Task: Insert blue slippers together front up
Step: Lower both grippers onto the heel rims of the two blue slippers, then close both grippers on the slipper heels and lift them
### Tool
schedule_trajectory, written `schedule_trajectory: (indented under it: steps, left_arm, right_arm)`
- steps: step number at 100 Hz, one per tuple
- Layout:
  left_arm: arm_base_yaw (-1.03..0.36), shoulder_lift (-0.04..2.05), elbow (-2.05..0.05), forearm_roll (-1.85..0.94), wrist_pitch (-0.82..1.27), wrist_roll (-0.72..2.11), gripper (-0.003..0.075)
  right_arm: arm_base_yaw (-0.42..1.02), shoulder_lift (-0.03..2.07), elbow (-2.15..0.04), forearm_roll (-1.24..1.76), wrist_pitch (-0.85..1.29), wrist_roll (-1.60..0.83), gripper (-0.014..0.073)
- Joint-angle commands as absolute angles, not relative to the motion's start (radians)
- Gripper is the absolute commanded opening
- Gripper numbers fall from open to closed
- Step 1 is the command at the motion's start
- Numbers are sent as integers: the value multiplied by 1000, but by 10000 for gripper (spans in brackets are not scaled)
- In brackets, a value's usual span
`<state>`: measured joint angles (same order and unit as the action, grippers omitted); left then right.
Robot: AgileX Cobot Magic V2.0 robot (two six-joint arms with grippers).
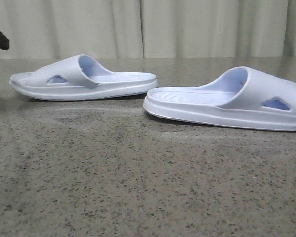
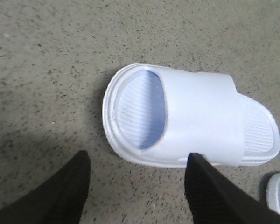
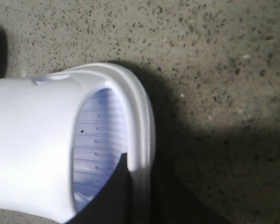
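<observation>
Left slipper (image 1: 84, 79) flat on the stone table (image 1: 138, 187), heel toward the right slipper (image 1: 232, 98), the two near but apart. Left gripper (image 2: 137, 175) spread wide above its slipper, clear of it. Right gripper: one finger (image 3: 113, 196) inside the toe opening; grasp cannot be told. Foam probably light, springy, grippy; take hold at the toe-end rim of the sole.
</observation>
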<state>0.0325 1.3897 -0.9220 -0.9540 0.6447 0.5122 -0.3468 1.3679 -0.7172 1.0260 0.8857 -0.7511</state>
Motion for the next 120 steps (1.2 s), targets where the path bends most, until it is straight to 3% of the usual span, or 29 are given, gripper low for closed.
schedule_trajectory:
  steps: [1, 64, 82, 94, 120]
  left_arm:
    - [56, 1435, -985, -1128, 682, 611, 384]
    - [63, 1672, -1119, -1209, 754, 718, 363]
    - [63, 1697, -1119, -1214, 801, 729, 223]
    - [63, 1690, -1119, -1222, 791, 736, 12]
    - [79, 1623, -1119, -1227, 786, 763, 15]
  right_arm:
    - [-353, 1351, -741, 1050, 900, -774, -102]
    - [-353, 1351, -741, 1050, 896, -776, -102]
    - [-353, 1351, -741, 1050, 896, -776, -102]
    - [-353, 1351, -741, 1050, 896, -776, -102]
    - [-353, 1351, -752, 1050, 904, -776, -102]
